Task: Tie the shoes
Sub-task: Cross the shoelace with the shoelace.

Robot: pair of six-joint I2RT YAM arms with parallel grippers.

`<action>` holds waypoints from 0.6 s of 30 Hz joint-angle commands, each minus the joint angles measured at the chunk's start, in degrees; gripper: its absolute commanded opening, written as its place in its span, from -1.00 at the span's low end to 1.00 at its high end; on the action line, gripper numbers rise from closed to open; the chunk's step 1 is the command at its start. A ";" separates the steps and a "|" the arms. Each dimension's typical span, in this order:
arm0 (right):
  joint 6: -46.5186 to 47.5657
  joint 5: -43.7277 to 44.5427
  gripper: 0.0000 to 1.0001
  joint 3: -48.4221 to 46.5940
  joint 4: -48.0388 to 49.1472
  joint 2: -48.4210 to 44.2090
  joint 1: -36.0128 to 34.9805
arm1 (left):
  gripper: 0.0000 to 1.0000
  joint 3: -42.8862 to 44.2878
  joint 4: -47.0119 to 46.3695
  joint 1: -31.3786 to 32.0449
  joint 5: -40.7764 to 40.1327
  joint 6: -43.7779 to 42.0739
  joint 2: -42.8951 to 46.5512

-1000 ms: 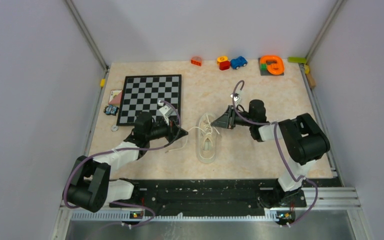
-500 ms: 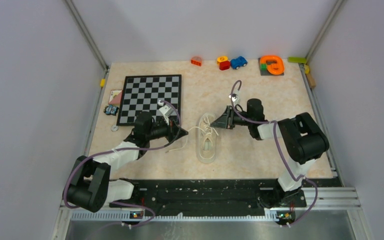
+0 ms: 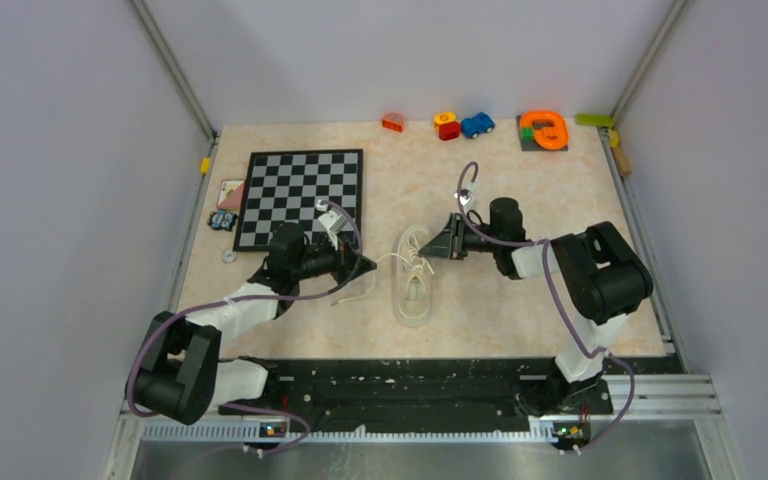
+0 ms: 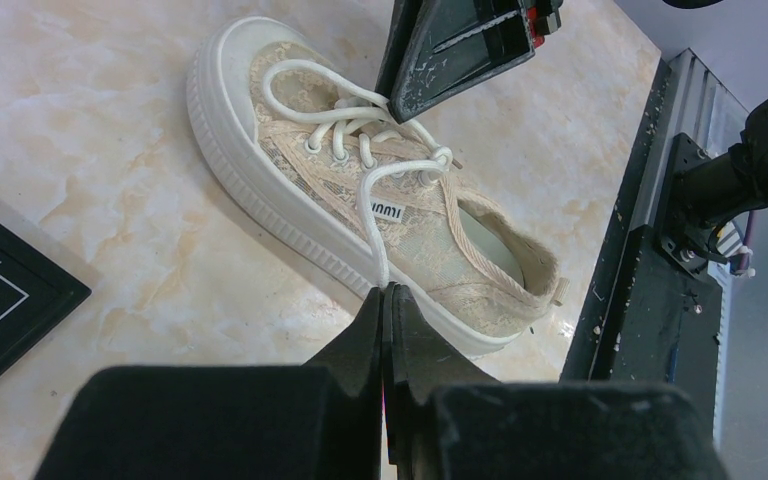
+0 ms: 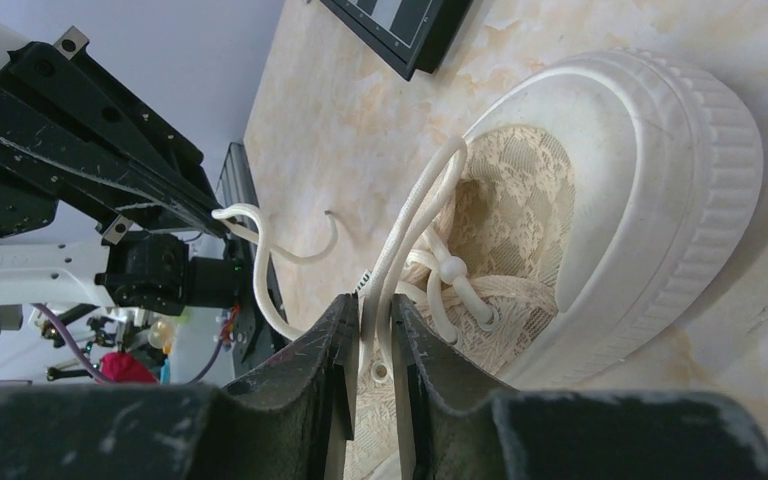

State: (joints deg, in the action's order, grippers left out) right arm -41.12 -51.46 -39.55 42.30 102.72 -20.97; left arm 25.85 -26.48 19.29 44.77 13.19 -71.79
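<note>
— Whereabouts of the sneaker [image 3: 415, 285]?
— On the table [image 3: 520, 300], right of the chessboard [image 3: 300, 197], toe end away from the arm bases. Flanked by both claws: left claw [image 3: 370, 267] just beside the laced middle, right claw [image 3: 433, 249] by the toe end.
— Grip of the left claw?
— Pinched fully together on a lace strand [image 4: 368, 215] stretched sideways from the top eyelets.
— And the right?
— Narrowed to a slit, clamping a lace loop [image 5: 422, 205] of two strands, held out from the lacing near the toe.
</note>
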 commanded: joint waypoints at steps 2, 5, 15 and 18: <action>0.99 -0.63 -0.63 -2.63 1.15 0.62 -0.81 | -1.00 1.93 -1.65 -0.04 1.03 -0.97 -0.36; 0.92 -0.83 -0.69 -2.65 1.13 0.73 -0.83 | -1.00 1.93 -1.56 -0.04 1.02 -1.05 -0.44; -1.88 2.19 -1.00 1.53 9.22 -2.53 -0.83 | -1.00 5.72 2.39 0.37 0.35 -3.06 -3.21; -4.52 2.95 -1.00 3.85 17.13 -2.95 -0.83 | -1.00 7.82 5.03 0.85 -0.61 -4.36 -3.49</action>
State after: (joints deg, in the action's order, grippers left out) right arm -42.83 -49.89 -38.04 46.94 102.61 -21.02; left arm 29.65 -23.57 19.46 44.88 11.64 -74.98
